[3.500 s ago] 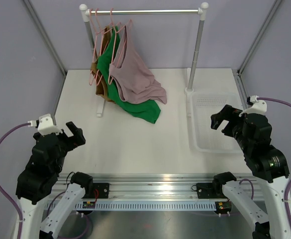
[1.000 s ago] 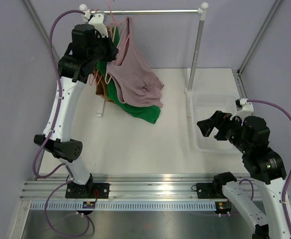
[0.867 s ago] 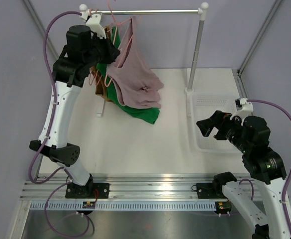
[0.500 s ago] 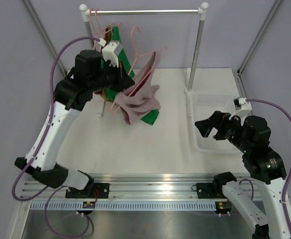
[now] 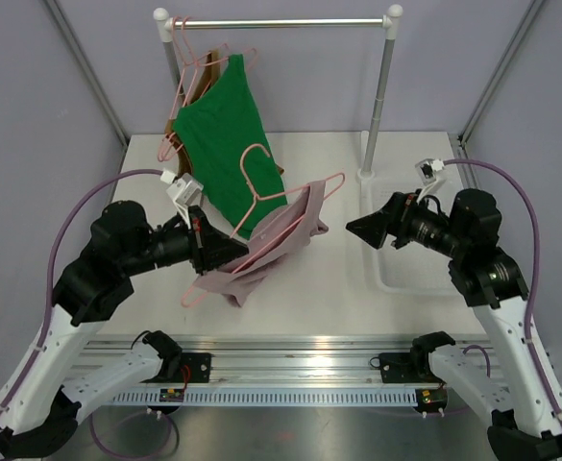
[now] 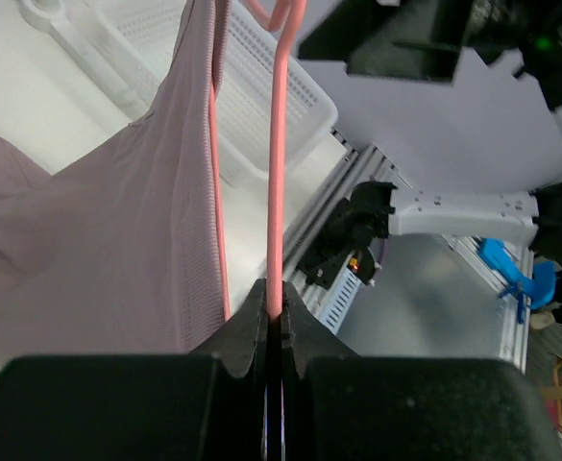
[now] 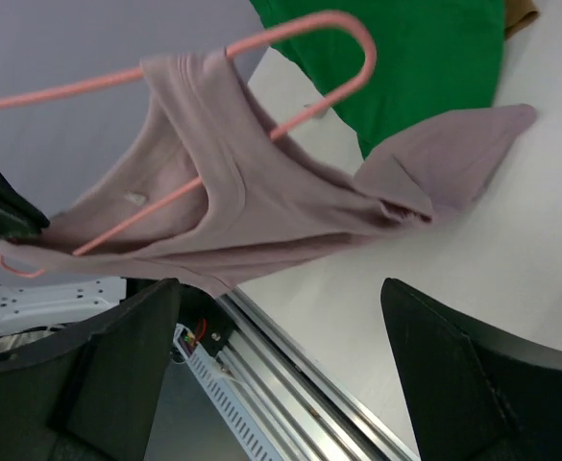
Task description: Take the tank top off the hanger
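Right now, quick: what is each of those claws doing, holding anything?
Left gripper: shut on the pink hanger carrying the tank top.
Right gripper: open, holding nothing.

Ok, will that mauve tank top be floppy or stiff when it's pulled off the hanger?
Likely floppy: the tank top sags in folds from the hanger. Probably light, since the thin wire carries it without visibly bending. Its strap may snag on the wire.

2 black-and-white arms [image 5: 96, 280], purple cables [image 5: 117, 176]
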